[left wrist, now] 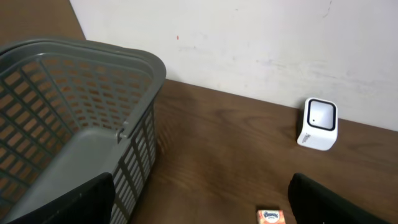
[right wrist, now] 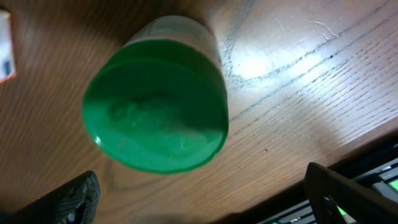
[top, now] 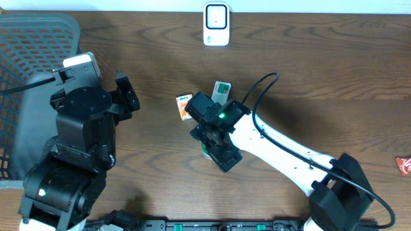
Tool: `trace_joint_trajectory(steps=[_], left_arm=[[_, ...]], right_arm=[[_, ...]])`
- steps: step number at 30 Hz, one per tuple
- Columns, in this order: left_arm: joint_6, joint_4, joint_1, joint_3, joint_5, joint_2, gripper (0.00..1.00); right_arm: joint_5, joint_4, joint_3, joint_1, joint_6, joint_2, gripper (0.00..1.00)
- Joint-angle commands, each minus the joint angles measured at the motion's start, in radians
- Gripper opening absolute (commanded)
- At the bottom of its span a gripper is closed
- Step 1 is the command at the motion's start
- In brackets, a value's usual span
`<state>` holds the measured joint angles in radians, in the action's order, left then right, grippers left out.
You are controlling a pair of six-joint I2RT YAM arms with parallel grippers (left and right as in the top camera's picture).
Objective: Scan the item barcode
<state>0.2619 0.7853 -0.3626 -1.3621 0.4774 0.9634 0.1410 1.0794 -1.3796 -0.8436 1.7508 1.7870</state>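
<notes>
The white barcode scanner (top: 216,24) stands at the table's far edge, and the left wrist view shows this scanner (left wrist: 319,123) too. A green-lidded round container (right wrist: 155,106) stands upright on the wood. My right gripper (right wrist: 205,205) hangs open right above it, fingers wide and touching nothing. From overhead the arm hides most of the container (top: 204,151) under the right gripper (top: 215,144). My left gripper (top: 128,96) is open and empty beside the basket, and its wrist view shows the left gripper (left wrist: 199,208) wide over bare wood.
A grey mesh basket (top: 26,77) fills the left side, and it is the same basket (left wrist: 74,112) in the left wrist view. A small orange tissue box (top: 185,106) and a green-white packet (top: 221,92) lie near the right gripper. A red packet (top: 403,165) lies at the right edge.
</notes>
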Motion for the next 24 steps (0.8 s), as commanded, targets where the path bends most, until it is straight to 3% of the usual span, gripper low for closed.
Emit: trace_joint_trajectory(steps=[1,11,19,24], left_arm=[[0.005,0.0,0.002,0.01,0.01,-0.004,0.89],[0.005,0.0,0.002,0.01,0.01,-0.004,0.89],[0.005,0.0,0.002,0.01,0.01,-0.004,0.89],[0.005,0.0,0.002,0.01,0.01,-0.004,0.89]], right_arm=[[-0.019,-0.015,-0.006,-0.002,0.059,0.042,0.99],[-0.005,-0.074,-0.006,0.003,0.053,0.132,0.99],[-0.047,-0.051,-0.006,0.005,-0.029,0.138,0.71],[-0.065,-0.051,-0.006,0.005,-0.167,0.138,0.63]])
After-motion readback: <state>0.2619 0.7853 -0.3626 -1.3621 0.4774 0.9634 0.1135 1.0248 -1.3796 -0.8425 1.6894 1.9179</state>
